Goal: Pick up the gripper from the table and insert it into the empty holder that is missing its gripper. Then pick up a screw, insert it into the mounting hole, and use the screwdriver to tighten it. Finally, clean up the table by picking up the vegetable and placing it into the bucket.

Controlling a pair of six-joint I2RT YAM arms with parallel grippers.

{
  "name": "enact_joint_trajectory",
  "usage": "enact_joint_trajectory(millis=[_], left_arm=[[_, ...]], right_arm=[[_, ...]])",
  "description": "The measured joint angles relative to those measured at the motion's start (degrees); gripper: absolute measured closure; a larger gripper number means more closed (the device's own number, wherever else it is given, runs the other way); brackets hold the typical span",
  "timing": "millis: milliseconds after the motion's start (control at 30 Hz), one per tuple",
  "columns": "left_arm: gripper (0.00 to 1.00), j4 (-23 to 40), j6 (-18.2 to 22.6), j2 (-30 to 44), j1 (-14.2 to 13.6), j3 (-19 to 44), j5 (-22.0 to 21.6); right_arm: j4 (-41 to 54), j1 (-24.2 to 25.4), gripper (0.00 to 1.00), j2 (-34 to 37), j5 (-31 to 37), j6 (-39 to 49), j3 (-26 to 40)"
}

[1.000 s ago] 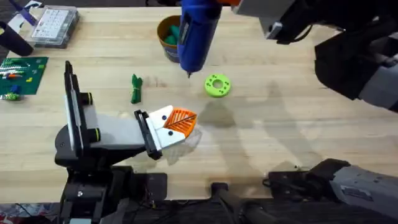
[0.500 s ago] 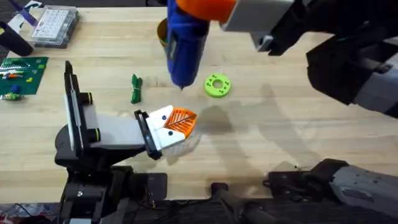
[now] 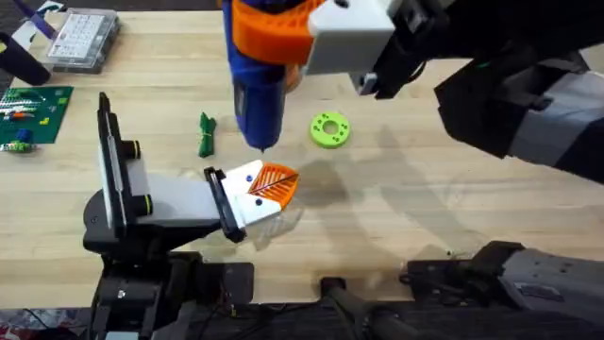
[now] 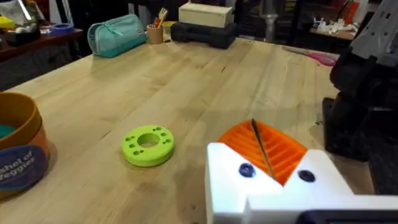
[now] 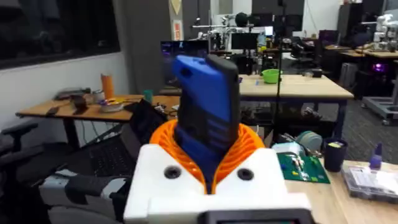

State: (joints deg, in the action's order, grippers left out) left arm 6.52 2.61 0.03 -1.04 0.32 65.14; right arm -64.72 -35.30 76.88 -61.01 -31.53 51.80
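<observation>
My right gripper (image 3: 269, 33), white with orange pads, is shut on the blue screwdriver (image 3: 257, 99), also seen as the screwdriver (image 5: 208, 106). It hangs upright high over the table (image 3: 425, 208), its thin tip just above my left gripper (image 3: 269, 184). That gripper rests low over the table with its orange pads (image 4: 280, 149) pressed together and nothing between them. The dark green vegetable (image 3: 206, 134) lies to the left of the tip. The bucket (image 4: 18, 152) stands beyond it, hidden overhead by the screwdriver. The loose gripper, holder and screw are out of view.
A lime-green ring (image 3: 330, 129) lies right of the screwdriver tip, close to my left gripper. A clear parts box (image 3: 85, 38) and a green circuit board (image 3: 33, 113) sit at the far left. The right arm's dark body crosses the upper right.
My right arm has carried the screwdriver left and toward the front. Its tip went from beside the green ring to just above my left gripper, now covering the bucket. The left arm stayed still.
</observation>
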Motion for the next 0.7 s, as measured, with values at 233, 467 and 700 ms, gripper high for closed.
enact_joint_trajectory(millis=[233,467,700], left_arm=[[0.982,0.0,0.0,0.0,0.0,0.0,0.0],[0.982,0.0,0.0,0.0,0.0,0.0,0.0],[0.982,0.0,0.0,0.0,0.0,0.0,0.0]], right_arm=[[0.0,-0.8,0.975,0.0,-0.6,1.0,0.3],[0.1,-2.1,0.975,0.0,-0.9,2.0,1.6],[0.2,-2.0,0.975,1.9,-3.1,2.1,5.3]])
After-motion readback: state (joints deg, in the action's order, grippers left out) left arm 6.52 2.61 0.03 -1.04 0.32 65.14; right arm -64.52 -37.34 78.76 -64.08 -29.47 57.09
